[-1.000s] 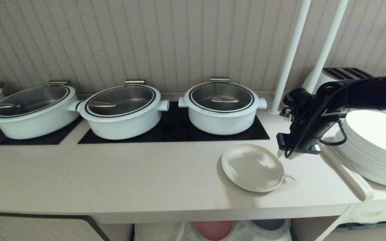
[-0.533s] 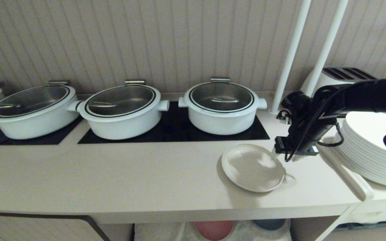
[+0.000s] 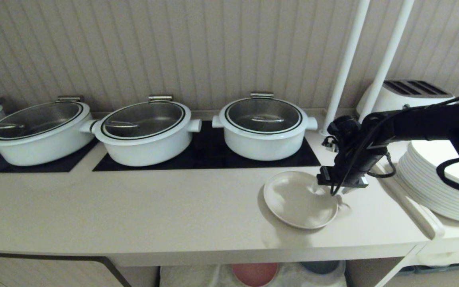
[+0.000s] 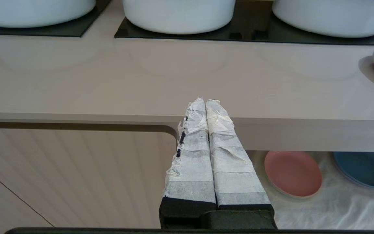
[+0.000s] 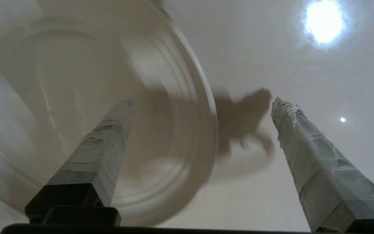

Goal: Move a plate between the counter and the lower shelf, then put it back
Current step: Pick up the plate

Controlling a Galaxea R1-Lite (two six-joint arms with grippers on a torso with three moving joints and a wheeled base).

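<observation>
**Q:** State the pose of each arm, nearest item first.

**A:** The left gripper (image 4: 205,101) is parked in front of the counter's edge, pointing level, its two taped fingers pressed together on nothing. Beyond it, under the long beige counter (image 3: 134,211), the lower shelf (image 4: 320,208) with its wrinkled whitish cloth carries one pink plate (image 4: 292,173) and one blue plate (image 4: 362,169). The right gripper (image 3: 331,194) reaches in from the right and points steeply down over the right-hand rim of the small round cream glossy plate (image 3: 293,199). Its jaws stand wide apart: one taped finger (image 5: 109,130) is above the plate's inside, the other above the bare counter outside the rim. I cannot tell whether either touches.

**Q:** What differs from one second ago?

**A:** The right gripper has shifted left and down, from beside the plate to astride its rim, and its jaws have spread. The plate has stayed put on the counter.

**Q:** Count the far items.

**A:** Four white lidded pots (image 3: 263,127), the leftmost cut off by the frame; two white poles (image 3: 345,67); one white toaster (image 3: 405,95); one stack of glossy white plates (image 3: 432,183).
</observation>
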